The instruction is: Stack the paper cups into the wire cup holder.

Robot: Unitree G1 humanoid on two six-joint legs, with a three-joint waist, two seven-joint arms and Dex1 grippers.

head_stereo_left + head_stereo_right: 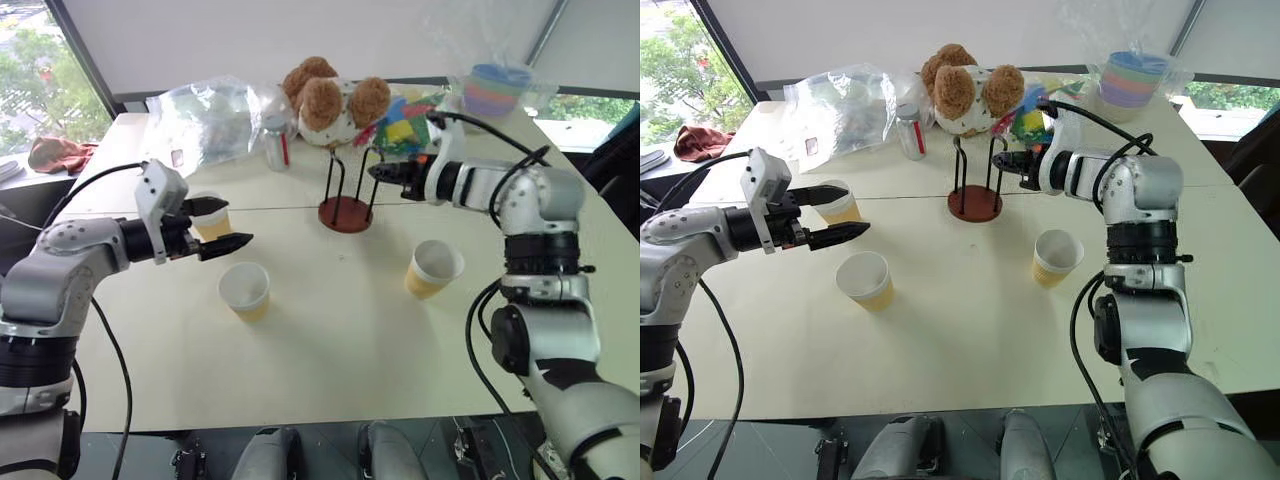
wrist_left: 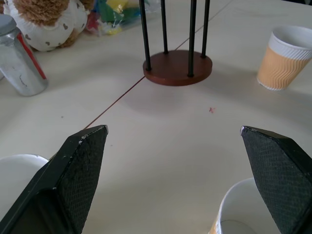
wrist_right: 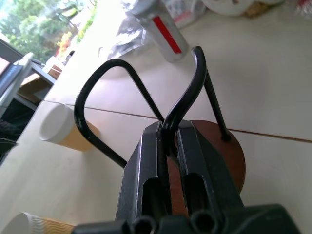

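The pale tabletop fills most of the frame. At its far edge, upper middle, sit a crumpled clear bag, a brown plush toy, a wrapped stack of pastel cups at upper right, and a silver can.

The right pincer, right of centre, has its fingers pressed together on a wire loop of the cup holder, which stands upright at the middle of the frame. The left pincer, at left, is spread wide and empty, one finger over a paper cup.

Three paper cups stand loose on the tabletop: one behind the left pincer, one just below it near centre, one at lower right of the holder.
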